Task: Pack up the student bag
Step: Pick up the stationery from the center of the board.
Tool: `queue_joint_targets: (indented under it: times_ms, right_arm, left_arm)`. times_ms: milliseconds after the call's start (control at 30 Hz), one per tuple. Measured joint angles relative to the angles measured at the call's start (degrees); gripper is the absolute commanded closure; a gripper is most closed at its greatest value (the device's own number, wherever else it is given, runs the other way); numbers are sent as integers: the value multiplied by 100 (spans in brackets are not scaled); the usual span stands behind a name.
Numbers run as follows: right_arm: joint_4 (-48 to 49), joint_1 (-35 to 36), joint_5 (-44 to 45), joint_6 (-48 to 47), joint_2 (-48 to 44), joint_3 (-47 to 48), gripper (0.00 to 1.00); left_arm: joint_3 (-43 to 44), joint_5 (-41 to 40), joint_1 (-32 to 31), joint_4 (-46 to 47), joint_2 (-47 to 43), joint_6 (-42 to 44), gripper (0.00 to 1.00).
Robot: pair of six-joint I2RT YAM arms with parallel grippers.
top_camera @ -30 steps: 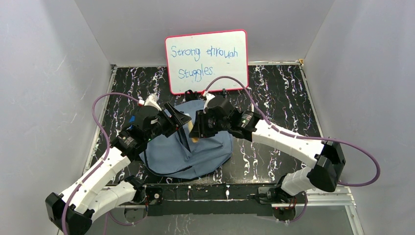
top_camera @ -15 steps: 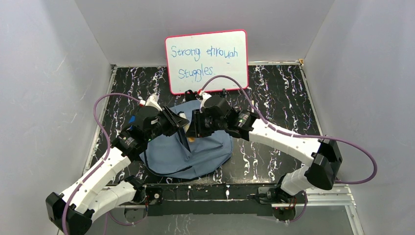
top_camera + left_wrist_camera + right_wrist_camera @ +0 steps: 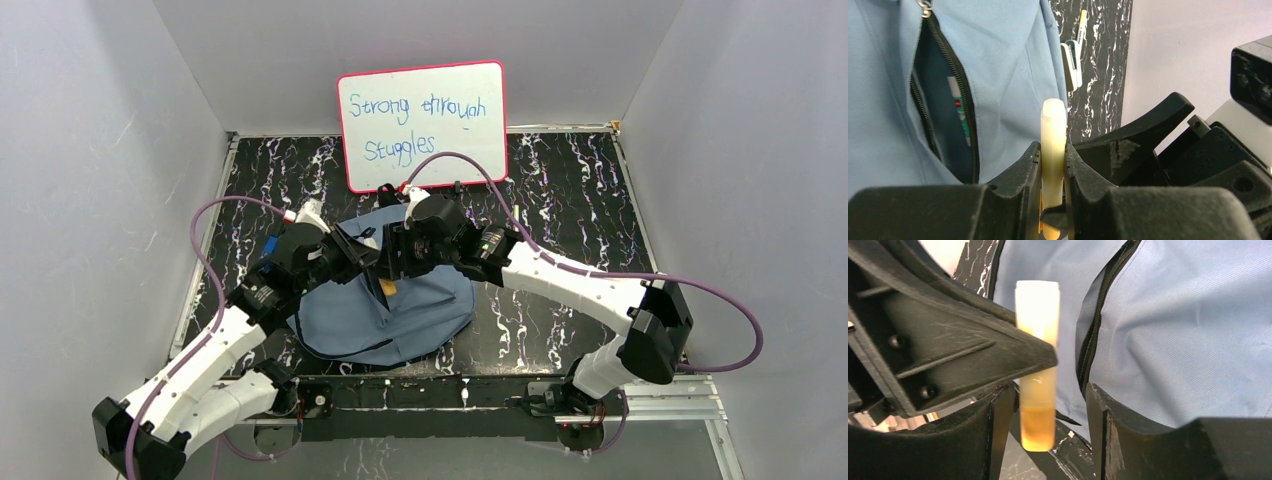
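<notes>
Left gripper (image 3: 1053, 152) clamps a pale yellow tube (image 3: 1053, 120), with the right gripper (image 3: 1045, 395) standing parted on either side of it. Both are above the student bag (image 3: 420, 310), which lies flat on the marbled table (image 3: 560, 200), zip pocket (image 3: 945, 110) gaping. This looks like a hand-over; next, the tube needs steering into that opening.

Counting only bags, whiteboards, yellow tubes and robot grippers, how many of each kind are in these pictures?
Bags: 1, the student bag
Whiteboards: 1, the whiteboard
Yellow tubes: 1, the yellow tube
Grippers: 2, the left gripper and the right gripper
Total: 5
</notes>
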Motion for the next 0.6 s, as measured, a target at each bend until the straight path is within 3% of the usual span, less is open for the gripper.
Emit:
queue_joint_targets:
  times_ms: [333,600]
  right_arm:
    - [-269,177,660,-376,48,186,26]
    - [-776,251,1550,-876,970,953,11]
  left_arm:
    - [-52,-966,-33,-1217,-868,79,100]
    - [-52,-1646,-28,-2371,-1296,57,100]
